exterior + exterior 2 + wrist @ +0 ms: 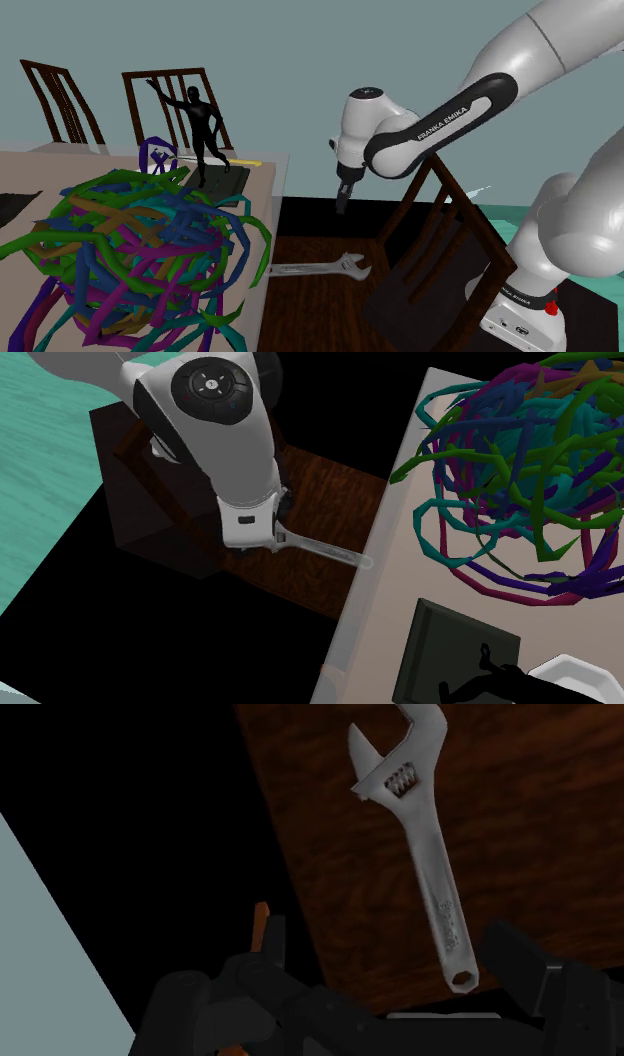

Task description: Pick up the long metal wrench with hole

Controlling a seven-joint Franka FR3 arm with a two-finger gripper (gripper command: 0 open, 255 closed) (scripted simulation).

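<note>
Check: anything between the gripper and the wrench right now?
Nothing visible. The gripper hangs above the wrench, which lies flat on dark wood, with open space between them. The chair stands beside that path, not across it.

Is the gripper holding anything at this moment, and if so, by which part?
Nothing is held. The gripper hangs open above the wrench, which lies flat on the dark wooden surface, untouched.
</note>
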